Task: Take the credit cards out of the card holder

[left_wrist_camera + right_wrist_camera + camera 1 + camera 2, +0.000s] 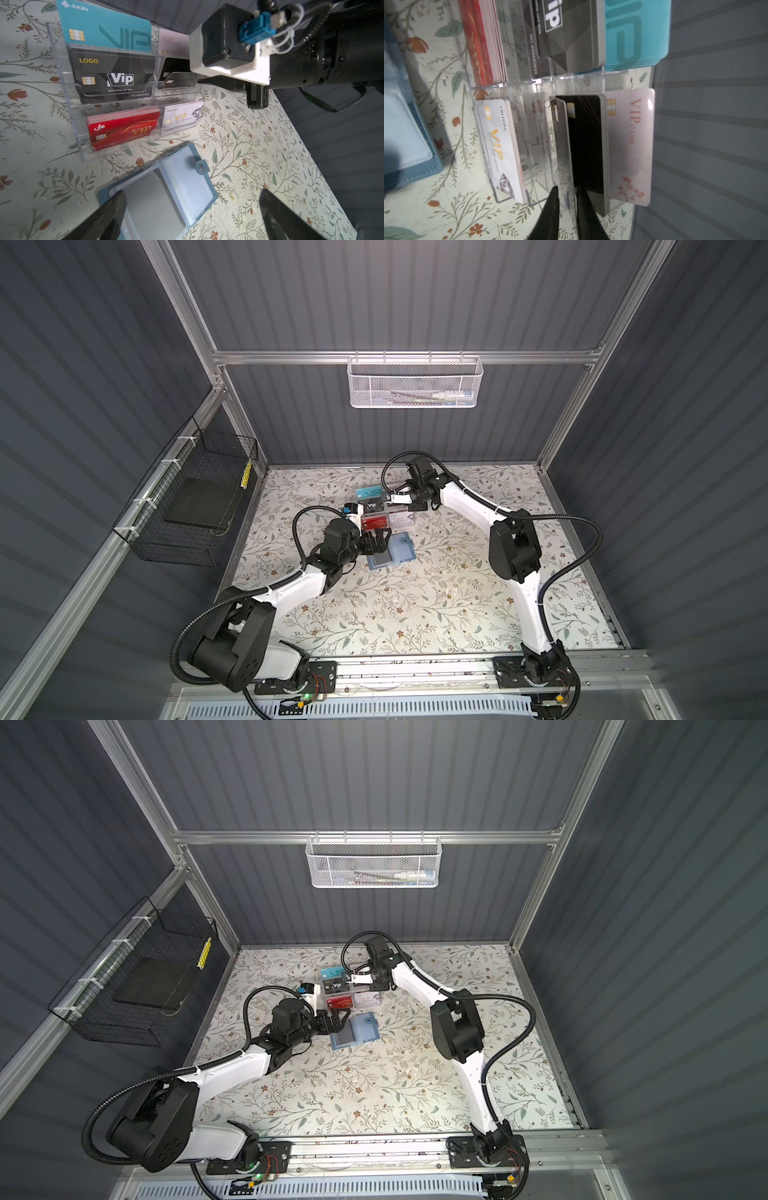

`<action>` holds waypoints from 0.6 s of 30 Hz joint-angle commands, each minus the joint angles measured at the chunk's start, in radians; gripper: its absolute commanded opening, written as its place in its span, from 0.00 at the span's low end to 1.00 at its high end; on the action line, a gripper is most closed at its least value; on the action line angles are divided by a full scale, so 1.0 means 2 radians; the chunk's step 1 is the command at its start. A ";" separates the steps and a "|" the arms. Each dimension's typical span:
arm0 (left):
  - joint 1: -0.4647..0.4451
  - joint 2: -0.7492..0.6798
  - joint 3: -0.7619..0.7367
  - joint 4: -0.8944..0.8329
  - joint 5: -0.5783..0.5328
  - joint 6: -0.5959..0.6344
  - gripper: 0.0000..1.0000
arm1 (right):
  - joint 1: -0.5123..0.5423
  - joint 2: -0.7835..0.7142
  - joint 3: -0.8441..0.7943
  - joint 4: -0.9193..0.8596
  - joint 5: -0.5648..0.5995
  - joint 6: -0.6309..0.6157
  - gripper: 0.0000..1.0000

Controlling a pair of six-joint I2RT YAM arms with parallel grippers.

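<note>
The card holder (395, 549) (363, 1027) is a slate-blue wallet lying open on the floral table, snap tab (202, 166) outward. A dark grey rectangle (153, 205) shows through its clear sleeve. My left gripper (192, 197) (376, 545) hangs open, one finger (112, 207) over the wallet's edge and nothing between the jaws. At the clear rack, my right gripper (568, 189) (388, 498) has its jaws a little apart astride the end of a clear credit card (561, 128) (172, 83). That card leans in a rack pocket in front of a black stack (584, 141).
The clear acrylic tiered rack (72, 124) (409, 519) stands behind the wallet with teal, grey, red, white and pink cards. A white mesh basket (413, 383) hangs on the back wall. A black wire basket (187, 506) is fixed to the left wall.
</note>
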 commanded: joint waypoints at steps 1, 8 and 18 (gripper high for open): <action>0.000 0.001 0.007 0.000 -0.007 0.009 1.00 | 0.000 -0.015 -0.007 0.005 0.002 0.000 0.21; 0.000 -0.001 0.009 -0.001 -0.007 0.009 1.00 | 0.001 -0.032 -0.021 0.028 0.005 0.005 0.28; 0.000 -0.015 0.014 -0.017 -0.010 0.013 1.00 | -0.001 -0.047 -0.022 0.039 0.003 0.021 0.35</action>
